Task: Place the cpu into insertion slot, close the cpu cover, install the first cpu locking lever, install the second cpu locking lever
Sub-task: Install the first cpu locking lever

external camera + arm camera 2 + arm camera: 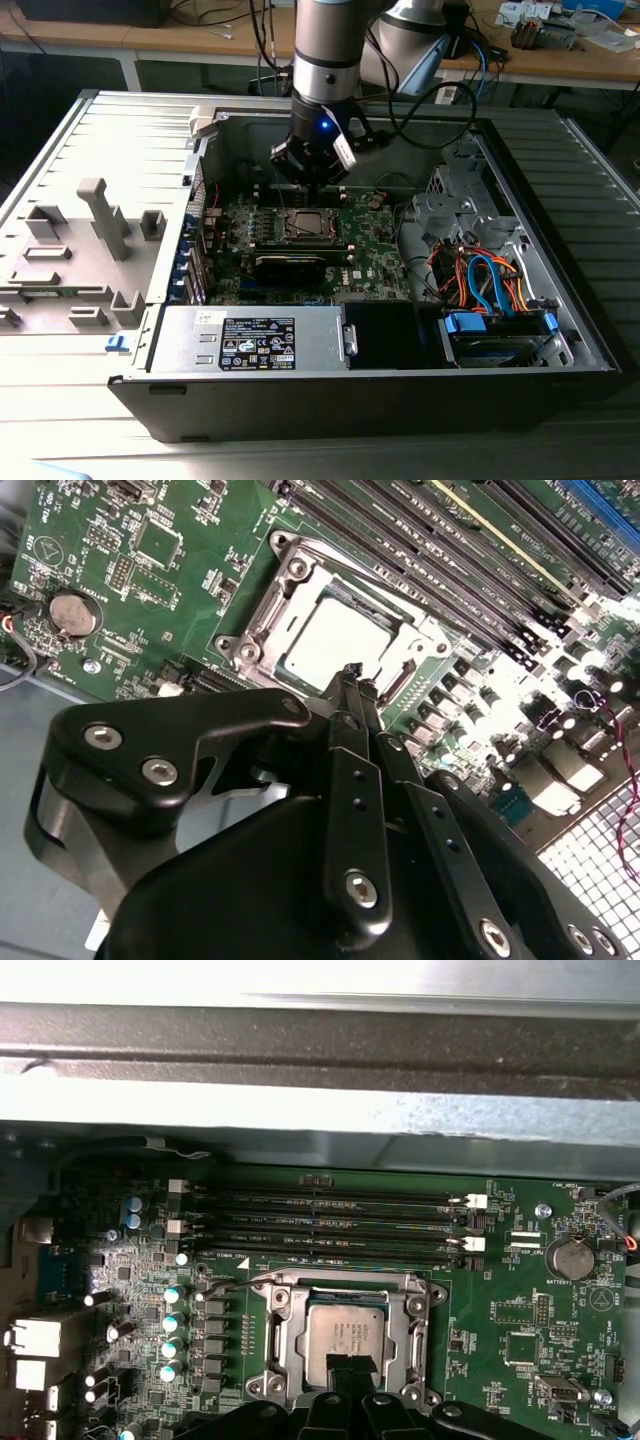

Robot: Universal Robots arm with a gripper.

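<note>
one cpu (346, 1341) already sits in its socket with the cpu cover (270, 1345) down around it; the gripper (352, 677), fingertips pinched together and empty, hovers at the socket edge; judged best: press slowly, squarely

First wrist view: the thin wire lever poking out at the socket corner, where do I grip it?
Grip the lever at its bent free end, which stands clear of the cpu cover; the rest hugs the frame. Come from above, with the fingers closing across the wire.

The cpu (339, 1338) lies under the cpu cover (345, 1290).
</note>
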